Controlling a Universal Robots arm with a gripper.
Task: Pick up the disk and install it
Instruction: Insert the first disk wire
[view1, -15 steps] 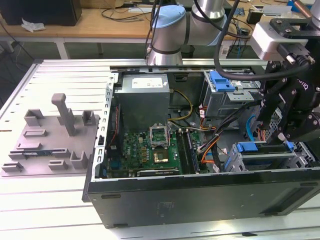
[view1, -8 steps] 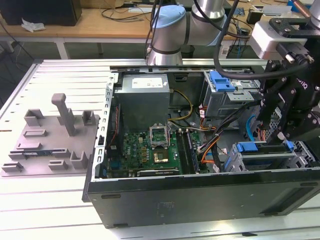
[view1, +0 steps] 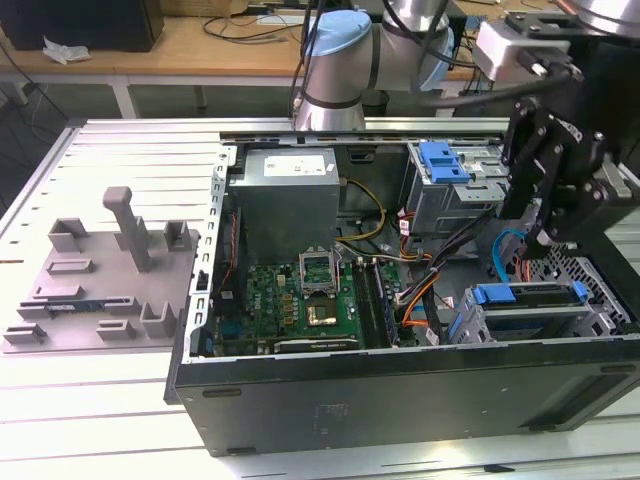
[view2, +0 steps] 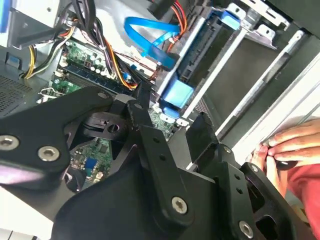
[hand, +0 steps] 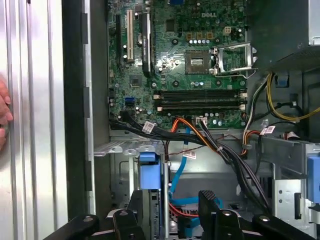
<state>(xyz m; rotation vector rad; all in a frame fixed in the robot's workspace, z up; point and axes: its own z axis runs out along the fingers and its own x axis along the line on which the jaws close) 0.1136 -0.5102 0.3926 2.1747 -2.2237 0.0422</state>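
Gripper (hand: 171, 196) open, holding nothing | disk (view1: 530, 298) sits in its bay just under the jaws, nearer one finger | its long side runs parallel to their faces

Exterior view: high, whole case (view1: 400, 395); both wrist views: close, motherboard (hand: 175, 75) (view2: 85, 60).

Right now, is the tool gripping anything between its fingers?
No, in the first wrist view the tool has its fingers apart, with the disk in its bay and loose cables showing in the gap.
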